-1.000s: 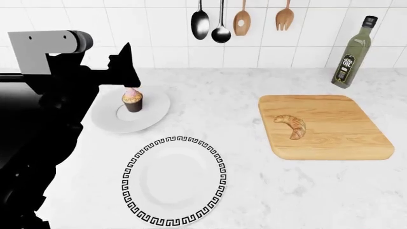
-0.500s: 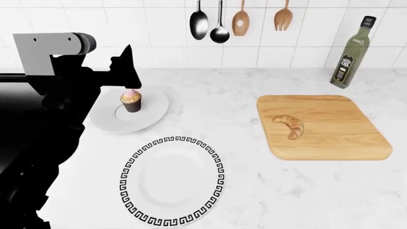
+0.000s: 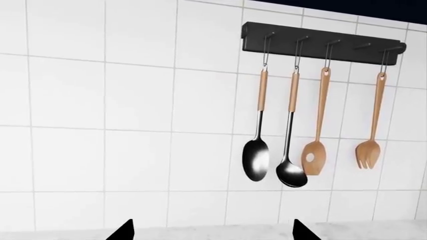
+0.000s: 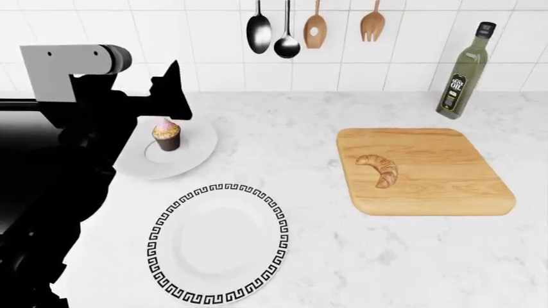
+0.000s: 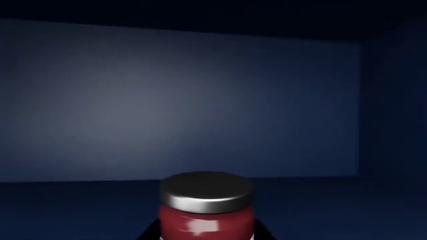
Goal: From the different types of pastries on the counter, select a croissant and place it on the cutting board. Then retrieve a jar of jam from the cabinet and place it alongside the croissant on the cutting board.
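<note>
The golden-brown croissant [image 4: 378,169] lies on the tan cutting board [image 4: 445,183] at the right of the white marble counter [image 4: 299,135]. The pink-frosted cupcake [image 4: 166,135] stands on a plain white plate [image 4: 192,157] at the left. My left gripper [image 3: 212,235] is open and empty, raised over the counter beside the cupcake, facing the tiled wall. In the right wrist view the jar of jam [image 5: 207,210], dark red with a silver lid, sits between the fingers of my right gripper [image 5: 207,236] inside a dark blue cabinet. The fingers press its sides. The right arm is out of the head view.
A round white plate with a black Greek-key rim [image 4: 218,242] lies at the counter's front. A tall dark green oil bottle [image 4: 461,70] stands at the back right. Spoons and wooden utensils [image 4: 287,29] hang on the tiled wall.
The head view has swung slightly right, so everything on the counter drifts left in the picture. The left arm keeps its place in the view.
</note>
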